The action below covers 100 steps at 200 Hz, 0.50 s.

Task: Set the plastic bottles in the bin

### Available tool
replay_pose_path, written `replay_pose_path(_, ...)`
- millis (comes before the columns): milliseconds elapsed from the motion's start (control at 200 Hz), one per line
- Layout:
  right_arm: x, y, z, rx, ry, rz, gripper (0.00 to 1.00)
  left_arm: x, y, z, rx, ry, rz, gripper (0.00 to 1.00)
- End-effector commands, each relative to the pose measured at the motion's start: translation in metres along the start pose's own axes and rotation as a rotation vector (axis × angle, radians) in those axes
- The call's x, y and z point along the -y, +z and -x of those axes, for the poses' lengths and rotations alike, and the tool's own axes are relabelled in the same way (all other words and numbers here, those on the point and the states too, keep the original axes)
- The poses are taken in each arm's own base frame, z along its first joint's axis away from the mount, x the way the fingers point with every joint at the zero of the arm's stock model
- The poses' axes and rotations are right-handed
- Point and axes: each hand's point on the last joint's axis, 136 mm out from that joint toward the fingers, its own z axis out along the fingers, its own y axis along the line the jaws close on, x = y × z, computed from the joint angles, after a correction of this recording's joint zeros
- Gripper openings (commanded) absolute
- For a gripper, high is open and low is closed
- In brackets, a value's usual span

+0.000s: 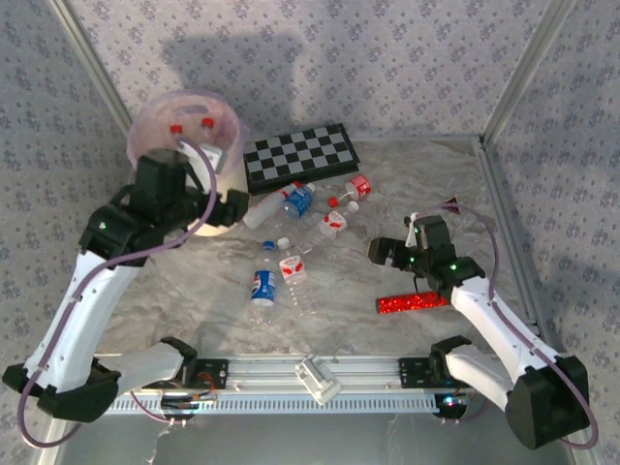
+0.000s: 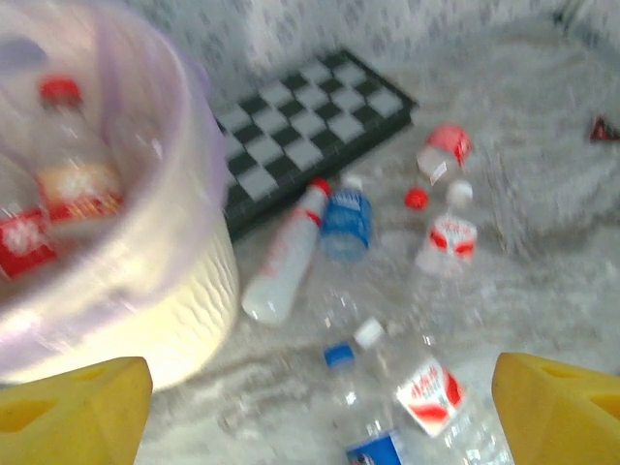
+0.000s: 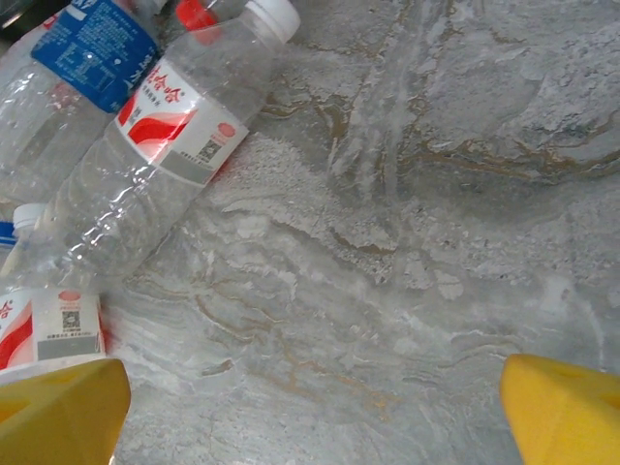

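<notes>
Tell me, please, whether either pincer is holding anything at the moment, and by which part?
Nothing is held: the left pincer and the right pincer both stand open and empty.

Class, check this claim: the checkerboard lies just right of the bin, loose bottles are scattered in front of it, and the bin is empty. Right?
No: the bin is not empty. The left wrist view shows red-labelled bottles inside it. The checkerboard and loose bottles are as stated.
</notes>
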Motion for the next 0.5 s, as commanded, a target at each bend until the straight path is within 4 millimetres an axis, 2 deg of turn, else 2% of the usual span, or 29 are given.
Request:
replay_pose_path(0, -0.003, -0.002, 0.020, 0.036, -0.002, -0.006, 1.00, 0.010, 0.019, -0.046, -0.127, -0.086, 0.018, 0.90)
replay_pose_path(250, -0.005, 0.011, 0.027, 0.025, 0.026, 0.005, 1.00, 0.055, 0.082, -0.166, -0.401, -0.290, -0.115, 0.90)
replay_pose_path(305, -0.004, 0.014, 0.025, 0.015, 0.030, 0.001, 1.00, 0.058, 0.092, -0.189, -0.448, -0.324, -0.108, 0.90)
replay_pose_path(440, -0.003, 0.020, 0.021, -0.007, 0.038, 0.003, 1.00, 0.062, 0.108, -0.230, -0.528, -0.393, -0.091, 0.91)
replay_pose_path(495, -0.003, 0.022, 0.021, -0.012, 0.038, 0.004, 1.00, 0.065, 0.117, -0.236, -0.522, -0.411, -0.098, 0.92)
